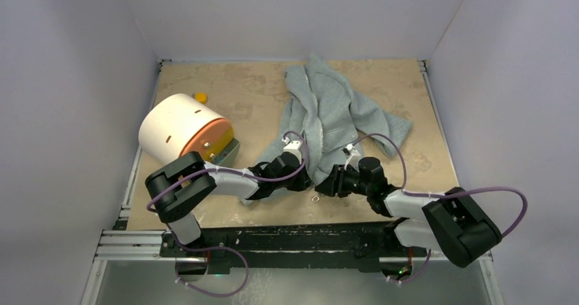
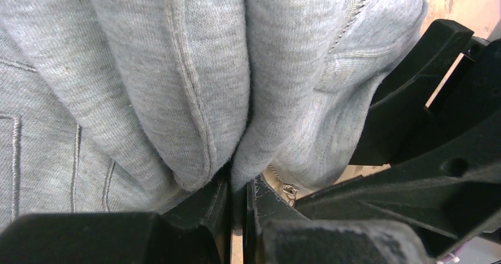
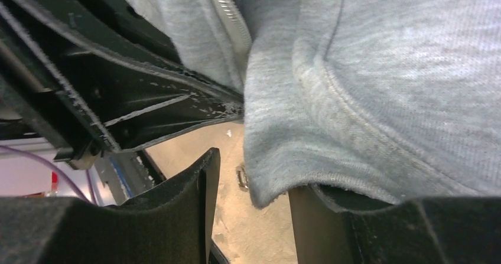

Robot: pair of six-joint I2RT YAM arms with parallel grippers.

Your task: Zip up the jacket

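A large white cylindrical container [image 1: 176, 124] with an orange end face is seen lying on its side at the left of the beige, mottled tabletop [image 1: 239, 93]. A small yellow-orange round object [image 1: 201, 97] is set just behind it. A tiny metal ring [image 1: 315, 198] is found nearer the front edge.

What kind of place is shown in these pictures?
Most likely a robot lab test cell. Plain white walls box in a tan table. The left arm and right arm are bolted to a metal rail at its edge. A jacket lies there, probably as practice material.
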